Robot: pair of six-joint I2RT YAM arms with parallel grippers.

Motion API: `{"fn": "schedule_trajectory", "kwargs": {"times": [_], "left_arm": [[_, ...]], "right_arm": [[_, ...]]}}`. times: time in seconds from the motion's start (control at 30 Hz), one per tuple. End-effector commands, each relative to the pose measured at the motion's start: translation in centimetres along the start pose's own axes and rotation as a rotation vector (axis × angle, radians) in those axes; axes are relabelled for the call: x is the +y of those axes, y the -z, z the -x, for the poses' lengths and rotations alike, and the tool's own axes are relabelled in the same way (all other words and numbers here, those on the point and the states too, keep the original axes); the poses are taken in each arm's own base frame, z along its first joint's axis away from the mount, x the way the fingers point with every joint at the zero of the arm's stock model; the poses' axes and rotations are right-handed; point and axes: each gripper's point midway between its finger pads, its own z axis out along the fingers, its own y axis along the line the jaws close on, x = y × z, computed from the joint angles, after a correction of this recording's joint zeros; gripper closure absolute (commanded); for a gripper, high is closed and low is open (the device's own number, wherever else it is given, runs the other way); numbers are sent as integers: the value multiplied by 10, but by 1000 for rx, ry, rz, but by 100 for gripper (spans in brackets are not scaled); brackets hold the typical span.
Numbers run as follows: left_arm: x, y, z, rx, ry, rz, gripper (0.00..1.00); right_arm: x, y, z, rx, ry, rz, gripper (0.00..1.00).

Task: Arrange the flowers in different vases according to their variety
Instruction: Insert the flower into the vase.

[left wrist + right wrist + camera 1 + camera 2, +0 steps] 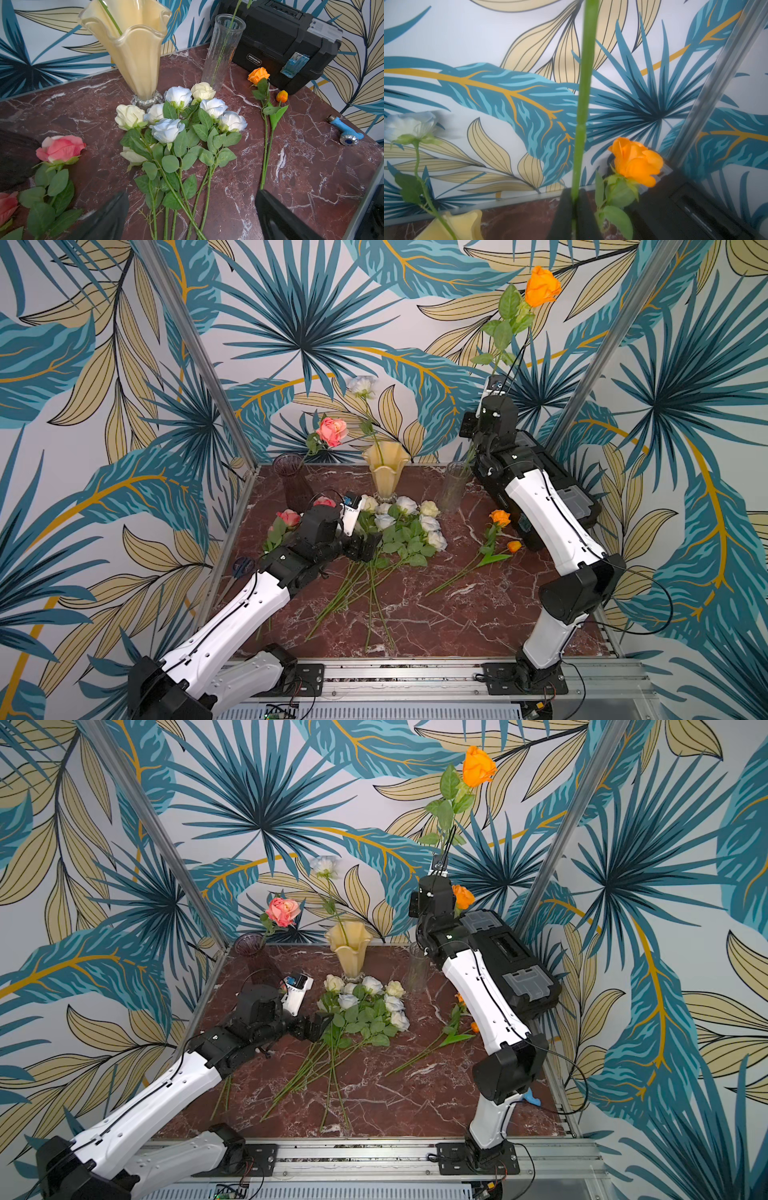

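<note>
**A:** What's the room like?
**B:** Leaf-print walls (pixel 291 323) on 3 sides of a red-brown marble tabletop (pixel 457 614), with a black toolbox (pixel 270 41) at the back right.
**A:** And the vases?
**B:** 3 along the back: the purple vase (pixel 296 485) holds 1 pink rose (pixel 331 431), the cream vase (pixel 384 472) holds 1 pale rose (pixel 361 385), then the clear vase (pixel 453 489).
**A:** The arms?
**B:** The right jaws are clamped on the stem of an orange rose (pixel 540 285), holding it upright high above the clear vase. The left jaws gape wide and empty over the white roses (pixel 166 128) lying mid-tabletop.
</note>
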Motion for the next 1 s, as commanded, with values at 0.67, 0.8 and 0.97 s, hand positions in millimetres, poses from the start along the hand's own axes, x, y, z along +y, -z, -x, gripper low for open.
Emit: {"fn": "schedule_trajectory", "kwargs": {"times": [0.67,0.8,0.97], "left_arm": [[21,9,12,-77,175,-119,0],[22,11,14,-80,176,-118,0],[23,11,14,-78,173,-110,0]], "right_arm": [[-1,-34,-84,53,-48,-20,100],[-5,-32,-108,93,-49,-27,100],[-9,-25,-120,112,-50,-34,36]]}}
